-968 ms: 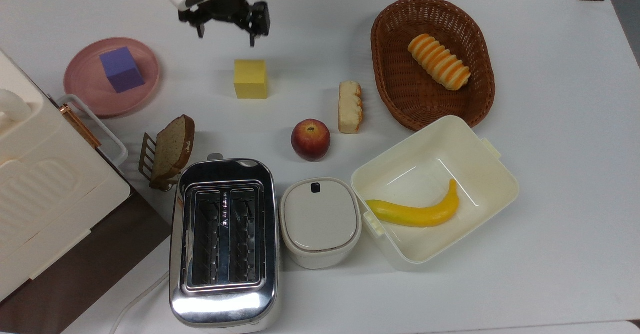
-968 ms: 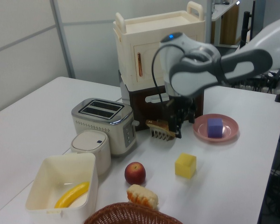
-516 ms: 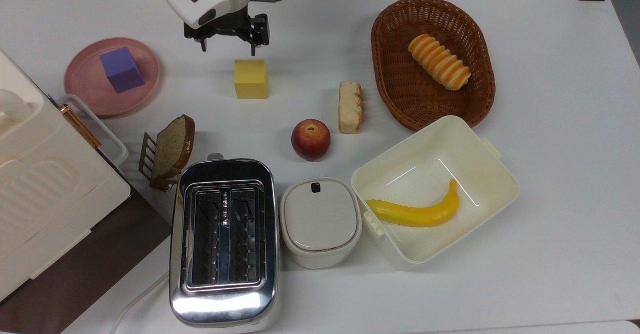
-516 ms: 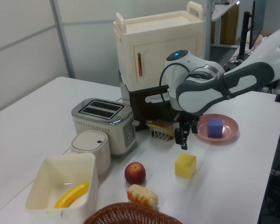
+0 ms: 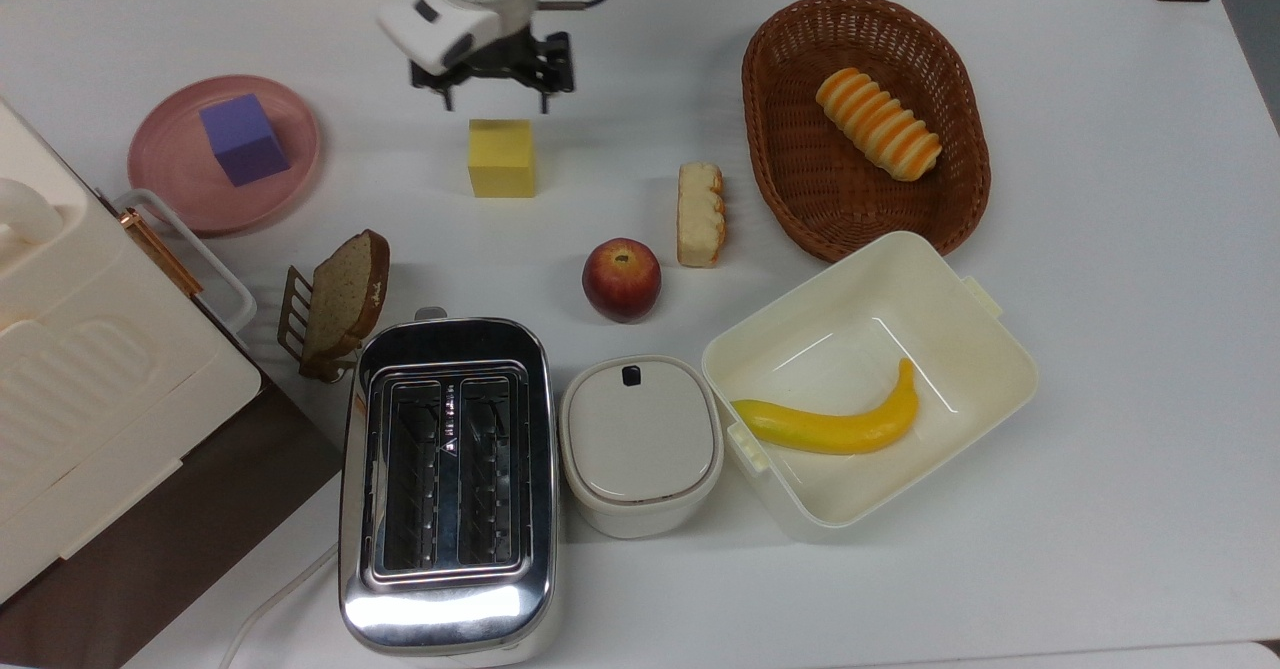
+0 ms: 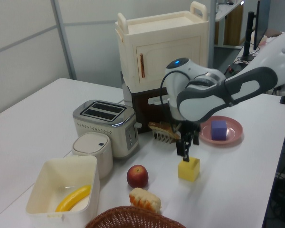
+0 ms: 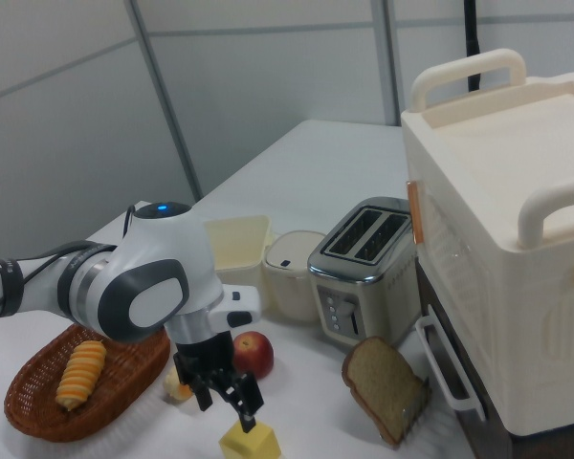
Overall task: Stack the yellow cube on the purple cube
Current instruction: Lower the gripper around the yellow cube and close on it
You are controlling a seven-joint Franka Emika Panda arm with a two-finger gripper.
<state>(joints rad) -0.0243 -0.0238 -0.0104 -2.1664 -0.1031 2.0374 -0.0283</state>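
We see the gripper [image 5: 496, 101], fingers spread wide, hovering seemingly just above the yellow cube [image 5: 501, 157]; the purple cube [image 5: 243, 139] sits on its pink plate [image 5: 180, 187].

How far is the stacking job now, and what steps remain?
Nothing is stacked yet. The yellow cube sits on the table; the purple cube waits on the pink plate. The open gripper hovers above the yellow cube. Grasping, carrying and placing remain.

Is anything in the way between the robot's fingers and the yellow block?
Nothing visible is. The gripper hangs open just above the yellow cube, with bare space between. In the top view, the table from there to the purple cube on its pink plate is bare too.
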